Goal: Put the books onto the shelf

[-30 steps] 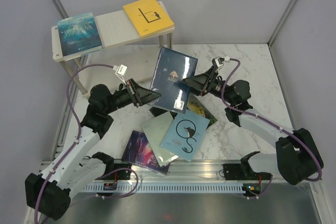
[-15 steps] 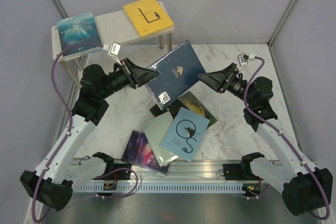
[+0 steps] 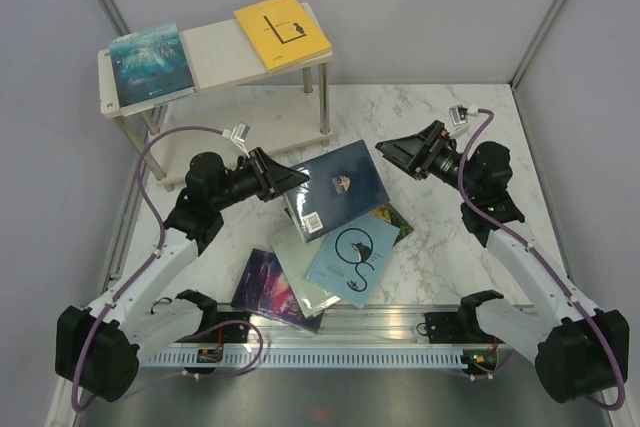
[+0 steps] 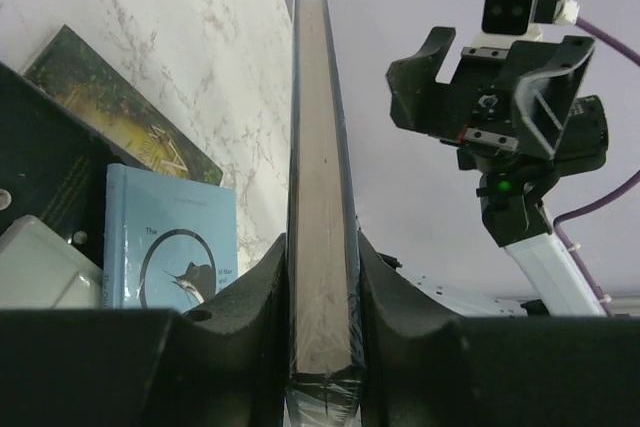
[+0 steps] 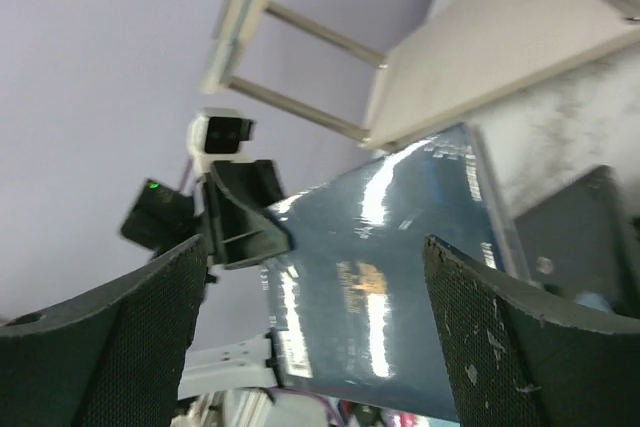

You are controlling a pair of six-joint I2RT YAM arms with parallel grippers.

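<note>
My left gripper (image 3: pixel 293 180) is shut on the left edge of a navy book (image 3: pixel 336 190), which it holds tilted above the pile in the middle of the table. In the left wrist view the navy book's page edge (image 4: pixel 322 167) stands between the fingers (image 4: pixel 250 297). My right gripper (image 3: pixel 392 152) is open, just right of the book and not touching it; its view looks across the navy book's cover (image 5: pixel 400 277). On the shelf (image 3: pixel 218 55) lie a teal book (image 3: pixel 150 65) and a yellow book (image 3: pixel 282 32).
Under the navy book lie a light blue book (image 3: pixel 352 254), a pale one (image 3: pixel 298 252), a purple galaxy one (image 3: pixel 268 287) and a green-gold one (image 3: pixel 388 217). A black cover (image 4: pixel 40 177) shows in the left wrist view. Grey walls close in the marble table (image 3: pixel 440 117).
The right gripper has drawn back from the navy book to the right. The left arm first raised the book towards the shelf, then brought it down flatter over the pile.
</note>
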